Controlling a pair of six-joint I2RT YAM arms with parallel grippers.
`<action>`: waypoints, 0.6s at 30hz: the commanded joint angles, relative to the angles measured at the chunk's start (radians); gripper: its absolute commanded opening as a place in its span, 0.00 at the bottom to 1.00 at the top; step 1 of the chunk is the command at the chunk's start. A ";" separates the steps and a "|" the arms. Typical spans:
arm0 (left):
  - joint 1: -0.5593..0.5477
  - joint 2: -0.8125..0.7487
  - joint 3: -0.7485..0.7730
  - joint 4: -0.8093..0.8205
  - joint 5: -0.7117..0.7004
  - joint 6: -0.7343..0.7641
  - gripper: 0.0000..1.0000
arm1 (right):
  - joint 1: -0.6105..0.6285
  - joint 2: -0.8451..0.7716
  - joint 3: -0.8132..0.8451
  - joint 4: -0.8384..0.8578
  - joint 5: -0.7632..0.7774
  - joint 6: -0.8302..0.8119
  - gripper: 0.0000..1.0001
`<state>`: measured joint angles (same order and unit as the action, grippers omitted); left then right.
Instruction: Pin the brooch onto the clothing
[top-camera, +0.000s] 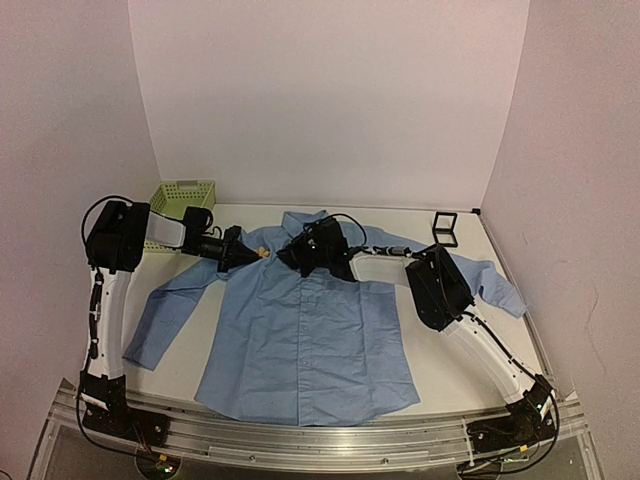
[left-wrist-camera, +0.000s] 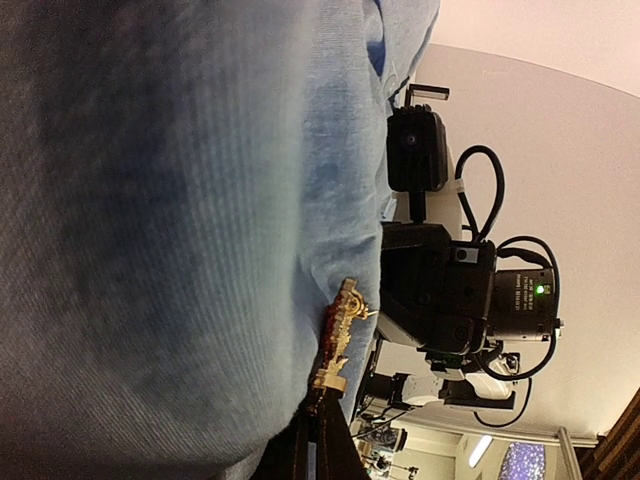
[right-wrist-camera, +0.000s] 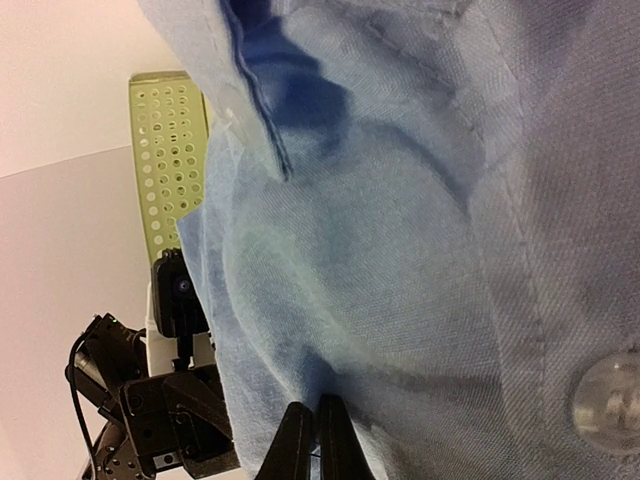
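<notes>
The left claw (left-wrist-camera: 318, 428) was cropped just below the brooch (left-wrist-camera: 337, 335). From above, the brooch was too small to read.

The shirt (top-camera: 310, 340) lay spread on the table (top-camera: 450, 370), collar (top-camera: 303, 222) rearward. The brooch (left-wrist-camera: 338, 335) sat against it, left of the collar. Basket (top-camera: 180, 195) stood rear-left, box (top-camera: 444, 228) rear-right.

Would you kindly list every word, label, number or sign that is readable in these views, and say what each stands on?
None can be read in any view.
Right arm: black-and-white marks on its link, too small to read.
Shirt, brooch, basket, box: no lettering shows.
</notes>
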<state>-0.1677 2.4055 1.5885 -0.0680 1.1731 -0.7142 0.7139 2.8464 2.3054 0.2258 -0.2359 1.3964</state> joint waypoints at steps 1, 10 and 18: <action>-0.039 0.020 0.024 0.062 0.049 -0.052 0.00 | 0.018 0.041 0.018 0.039 -0.017 0.002 0.03; -0.060 0.037 0.061 0.035 0.021 -0.023 0.00 | 0.028 0.039 0.016 0.069 -0.021 -0.002 0.00; -0.071 0.048 0.093 0.008 0.011 -0.002 0.00 | 0.034 0.035 0.009 0.091 -0.036 -0.016 0.00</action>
<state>-0.1747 2.4304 1.6291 -0.0458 1.1724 -0.7481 0.7132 2.8479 2.3054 0.2393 -0.2229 1.3950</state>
